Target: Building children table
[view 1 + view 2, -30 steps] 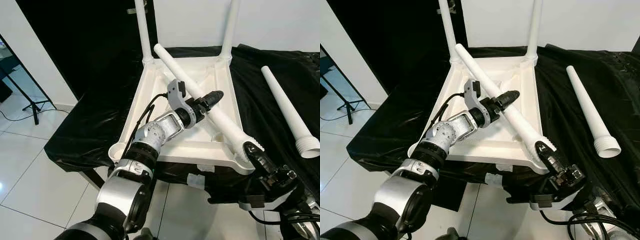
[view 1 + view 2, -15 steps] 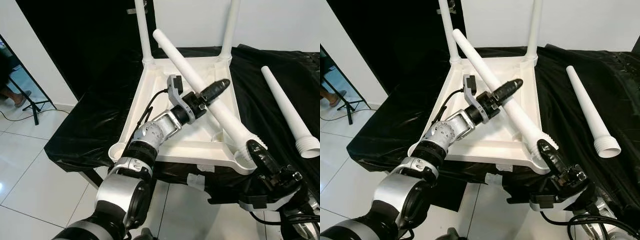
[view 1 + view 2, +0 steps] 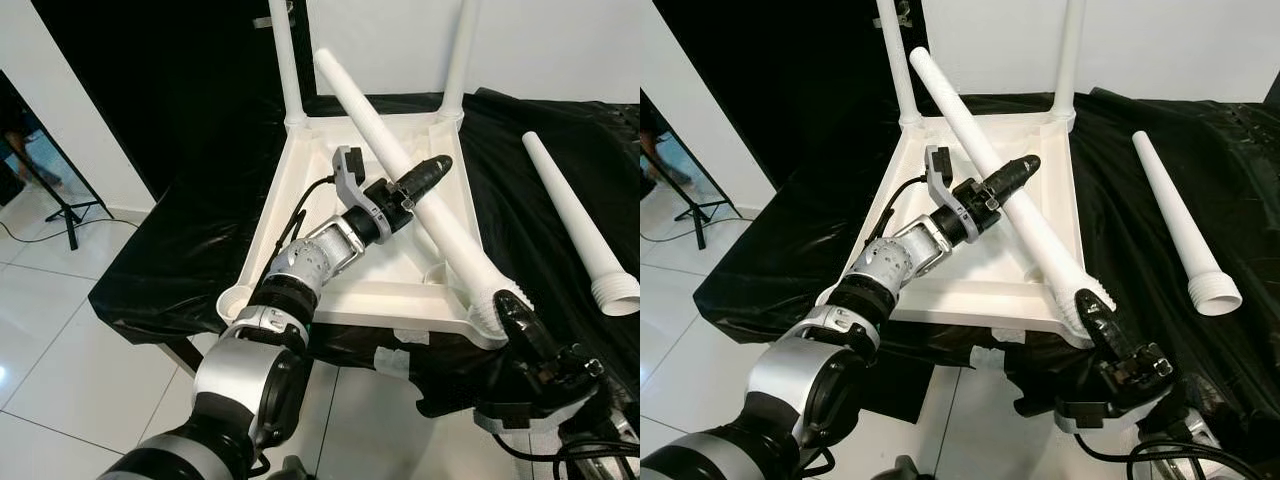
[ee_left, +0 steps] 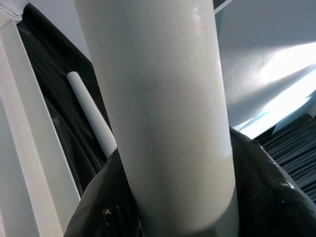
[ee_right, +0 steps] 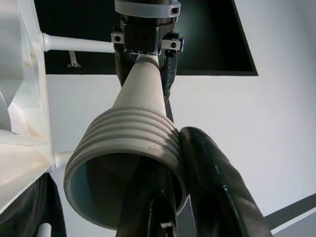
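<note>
Smooth white plastic table leg [image 3: 400, 165], tapered with a ribbed threaded end, slants across the upturned white tabletop [image 3: 300, 190] on the black-draped counter [image 3: 170, 250]. The left end effector [image 3: 425, 178] clamps it mid-shaft; the right end effector [image 3: 512, 312] pinches that ribbed end.

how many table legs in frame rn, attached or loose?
4. Two stand screwed into the far corners of the upturned tabletop: left leg, right leg. One held leg is gripped by both end effectors. One loose leg lies on the black cloth at right.
</note>
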Available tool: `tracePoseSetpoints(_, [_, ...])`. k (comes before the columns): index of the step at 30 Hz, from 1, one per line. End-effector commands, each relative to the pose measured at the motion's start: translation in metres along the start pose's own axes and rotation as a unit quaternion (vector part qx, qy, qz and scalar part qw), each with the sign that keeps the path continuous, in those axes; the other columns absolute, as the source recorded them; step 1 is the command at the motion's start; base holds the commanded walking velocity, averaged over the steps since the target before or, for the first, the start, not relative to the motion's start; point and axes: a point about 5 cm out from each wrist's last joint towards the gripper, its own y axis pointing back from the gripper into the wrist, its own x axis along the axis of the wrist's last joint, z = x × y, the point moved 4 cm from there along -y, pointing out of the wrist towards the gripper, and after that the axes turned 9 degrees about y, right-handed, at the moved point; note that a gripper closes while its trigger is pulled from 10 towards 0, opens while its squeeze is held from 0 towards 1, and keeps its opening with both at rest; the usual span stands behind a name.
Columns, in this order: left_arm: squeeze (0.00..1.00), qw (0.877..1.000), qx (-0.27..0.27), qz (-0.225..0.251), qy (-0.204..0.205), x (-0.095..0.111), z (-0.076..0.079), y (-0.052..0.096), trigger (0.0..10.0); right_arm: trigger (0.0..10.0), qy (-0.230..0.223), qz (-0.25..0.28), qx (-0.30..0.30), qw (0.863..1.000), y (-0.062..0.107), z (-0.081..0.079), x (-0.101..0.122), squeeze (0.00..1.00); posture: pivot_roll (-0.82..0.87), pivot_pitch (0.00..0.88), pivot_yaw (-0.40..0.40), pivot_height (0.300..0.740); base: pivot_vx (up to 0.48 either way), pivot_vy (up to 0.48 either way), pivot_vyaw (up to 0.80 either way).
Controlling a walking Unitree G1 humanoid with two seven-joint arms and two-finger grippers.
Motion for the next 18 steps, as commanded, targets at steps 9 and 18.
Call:
tracePoseSetpoints(9, [0.00, 0.996, -0.068, 0.054, -0.025, 0.024, 0.020, -0.003, 0.0, 10.0, -0.131, -0.069, 0.088, 0.985, 0.025, -0.024, 0.005, 1.00, -0.01, 0.000, 0.081, 0.740, 0.000, 0.000, 0.00])
tracePoseSetpoints(18, [0.00, 0.996, -0.044, 0.071, -0.024, 0.026, 0.014, -0.003, 0.0, 10.0, -0.303, -0.173, 0.111, 0.930, 0.031, -0.023, 0.003, 0.12, -0.03, 0.000, 0.082, 0.740, 0.000, 0.000, 0.00])
